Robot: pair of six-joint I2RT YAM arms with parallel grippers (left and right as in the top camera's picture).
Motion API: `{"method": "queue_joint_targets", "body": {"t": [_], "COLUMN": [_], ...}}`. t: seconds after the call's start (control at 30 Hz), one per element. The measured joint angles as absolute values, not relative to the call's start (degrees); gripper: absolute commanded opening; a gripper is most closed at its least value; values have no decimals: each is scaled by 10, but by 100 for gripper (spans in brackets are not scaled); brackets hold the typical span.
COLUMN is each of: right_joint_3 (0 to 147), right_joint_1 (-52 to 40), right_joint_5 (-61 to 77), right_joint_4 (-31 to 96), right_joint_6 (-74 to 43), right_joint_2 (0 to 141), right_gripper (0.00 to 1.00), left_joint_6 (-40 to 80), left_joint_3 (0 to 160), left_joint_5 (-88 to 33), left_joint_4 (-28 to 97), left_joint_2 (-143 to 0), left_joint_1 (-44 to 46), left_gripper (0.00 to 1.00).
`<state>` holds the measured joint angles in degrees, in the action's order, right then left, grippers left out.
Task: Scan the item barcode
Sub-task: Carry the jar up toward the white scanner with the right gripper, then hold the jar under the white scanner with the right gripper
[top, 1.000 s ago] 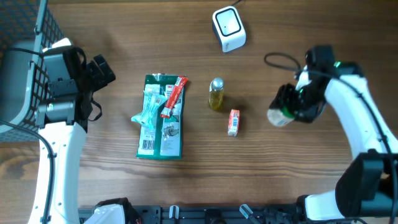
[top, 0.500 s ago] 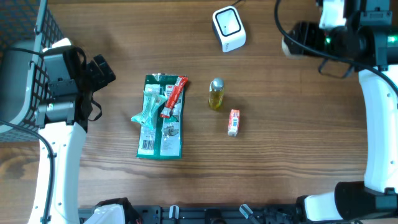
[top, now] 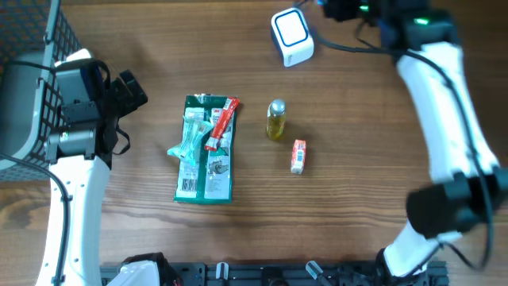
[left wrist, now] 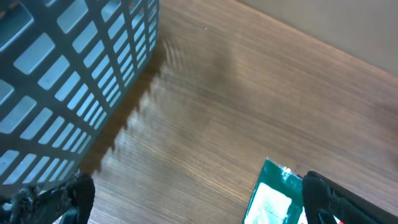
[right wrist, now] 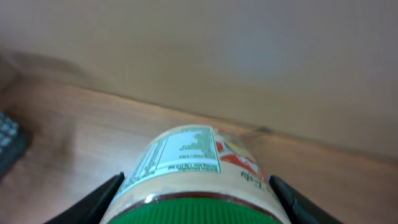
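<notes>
Brown wood-grain table (top: 357,199) fills the overhead view. Toward the lower middle lie a green packet (top: 204,159) with a red tube (top: 221,123) on top, a small carton (top: 298,156) and, just above it, a little bottle (top: 275,121) of yellow liquid. At the left edge the left gripper (top: 131,91) hangs beside a grey mesh basket (left wrist: 62,74), jaws spread wide and empty. Farther up sits the white scanner (top: 292,36). Just right of it, at the top edge, the right gripper (right wrist: 196,186) clamps a green-lidded jar (right wrist: 186,155) – label facing its wrist camera – above the table, with a plain beige wall (right wrist: 217,50) beyond.
</notes>
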<state>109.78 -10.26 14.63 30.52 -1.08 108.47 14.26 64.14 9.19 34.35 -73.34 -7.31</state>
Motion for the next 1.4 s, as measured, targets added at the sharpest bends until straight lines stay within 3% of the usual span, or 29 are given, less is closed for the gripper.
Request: {"method": "queue_joint_targets", "body": {"t": [0.3, 0.67, 1.4], "right_joint_3": [1098, 1098, 1098], "right_joint_1": [-111, -110, -110], "right_joint_5": [151, 169, 210], "right_joint_4": [143, 16, -40], "right_joint_6": [1, -84, -116], "right_joint_2": [1270, 1305, 1374], "right_gripper": [4, 4, 6], "left_joint_6": [142, 142, 143], "left_joint_3": [641, 641, 641], "left_joint_5": [92, 92, 92], "left_joint_4": [344, 344, 344], "left_joint_2": [-733, -733, -733], "left_joint_1": [-73, -73, -73], "left_gripper": [100, 100, 100]}}
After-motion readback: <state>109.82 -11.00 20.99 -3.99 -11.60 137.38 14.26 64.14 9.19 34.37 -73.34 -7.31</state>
